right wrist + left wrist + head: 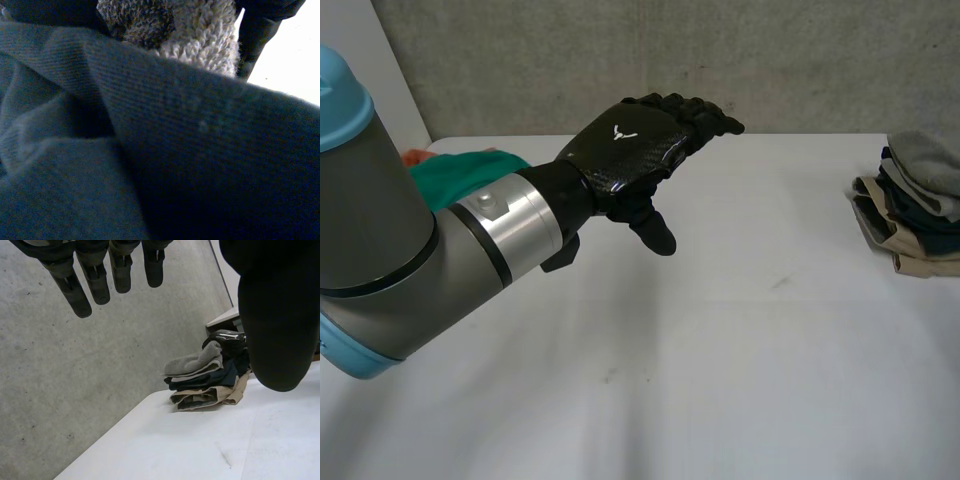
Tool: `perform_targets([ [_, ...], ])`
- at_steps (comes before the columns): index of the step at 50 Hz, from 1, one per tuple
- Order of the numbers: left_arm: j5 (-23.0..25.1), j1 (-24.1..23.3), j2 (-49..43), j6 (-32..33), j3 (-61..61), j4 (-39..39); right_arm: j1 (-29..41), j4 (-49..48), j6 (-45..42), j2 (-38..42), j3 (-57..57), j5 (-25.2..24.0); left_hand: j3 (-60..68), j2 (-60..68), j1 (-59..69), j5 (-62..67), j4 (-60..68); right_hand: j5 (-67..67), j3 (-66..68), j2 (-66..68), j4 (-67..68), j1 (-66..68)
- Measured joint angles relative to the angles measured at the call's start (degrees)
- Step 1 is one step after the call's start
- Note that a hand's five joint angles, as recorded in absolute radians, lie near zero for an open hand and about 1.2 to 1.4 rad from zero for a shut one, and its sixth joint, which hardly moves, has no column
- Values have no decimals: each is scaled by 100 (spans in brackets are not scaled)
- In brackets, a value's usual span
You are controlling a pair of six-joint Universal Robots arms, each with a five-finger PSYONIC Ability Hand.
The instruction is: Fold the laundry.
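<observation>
My left hand (625, 150) hangs above the middle of the table, open, with straight fingers (95, 280) and the thumb (277, 325) held apart, holding nothing. A stack of folded laundry (915, 205) sits at the table's right edge: a grey towel (192, 362) on top, dark blue and tan pieces below. My right hand (227, 337) is moving beside that stack, shut. In the right wrist view dark blue-grey cloth (150, 150) lies right under the palm, the looped grey towel (200, 30) sits by the hand, and one black finger (255, 35) shows beside it.
A green cloth (460, 170) with an orange piece (415, 157) lies at the far left behind my left arm (410, 260). A grey concrete wall (720, 60) runs along the white table's (720, 350) far edge.
</observation>
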Motion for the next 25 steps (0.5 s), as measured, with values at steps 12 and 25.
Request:
perform_targets([
  [12,-3,-21,33,-5,-35,-7,-159,797,-263,-1085,609,154,0,0,2,0,0,-5286,-5277,-5248,-5550,-4564],
  [25,-2,-173,156,-30,-42,-19,-972,4089,-2806,-2653,976,1120,0,0,2,0,0,-5337,-5347,-5306,-5632,-4579],
])
